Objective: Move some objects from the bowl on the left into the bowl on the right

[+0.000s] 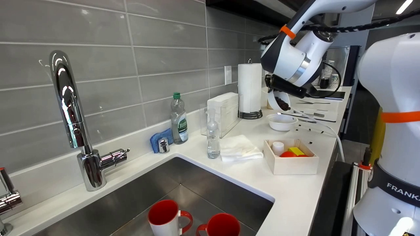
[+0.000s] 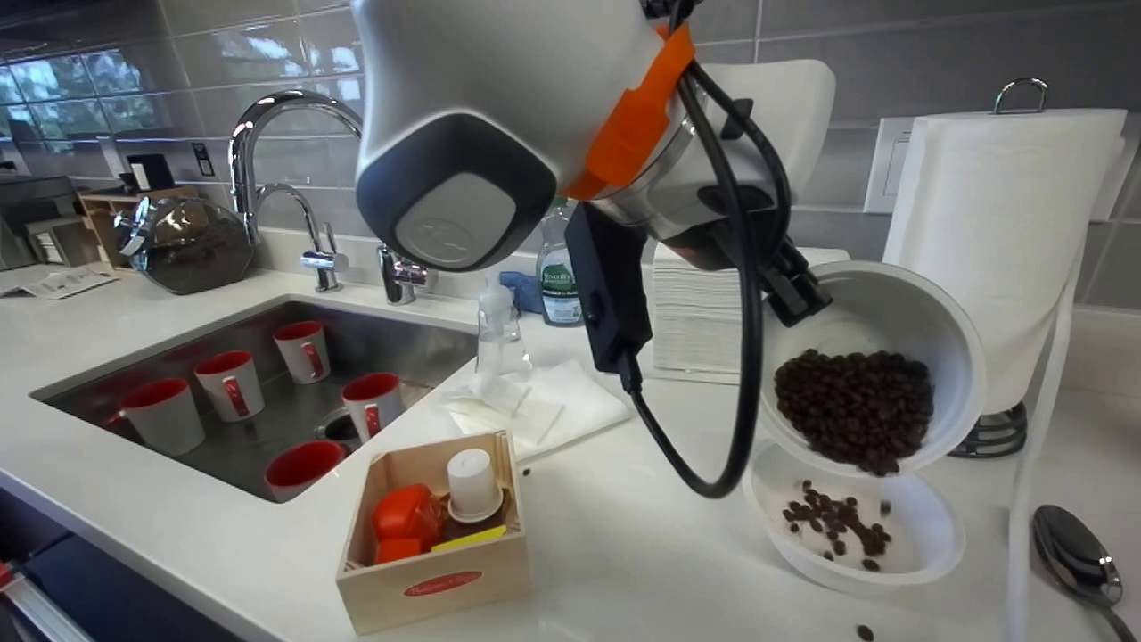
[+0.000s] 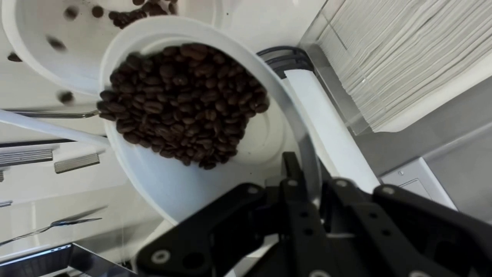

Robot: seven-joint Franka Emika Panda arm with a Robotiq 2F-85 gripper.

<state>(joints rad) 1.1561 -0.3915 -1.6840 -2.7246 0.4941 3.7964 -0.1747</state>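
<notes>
Upper bowl (image 1: 271,99) clamped in claw (image 3: 307,175) — tipped mouth facing right in an exterior view, coffee beans (image 3: 184,107) spilling toward lower bowl (image 1: 282,126)

My arm (image 2: 486,71) is white, with dark caps (image 1: 323,36), orange bands (image 1: 401,117) and black cables (image 2: 749,357). On my dark collar (image 1: 380,180) stand white letters (image 1: 403,191), FRANK. My black claw (image 3: 309,171) has round, silver screws (image 3: 160,256).

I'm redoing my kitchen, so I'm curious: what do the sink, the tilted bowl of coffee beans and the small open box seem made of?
Sink: likely stainless steel, satin finish; grey walls with soft, blurred reflections.
Tilted bowl: probably smooth white plastic, given its thin rim and soft sheen, though possibly ceramic.
Open box: seemingly pale, matte wood; its tan boards show little shine.
</notes>
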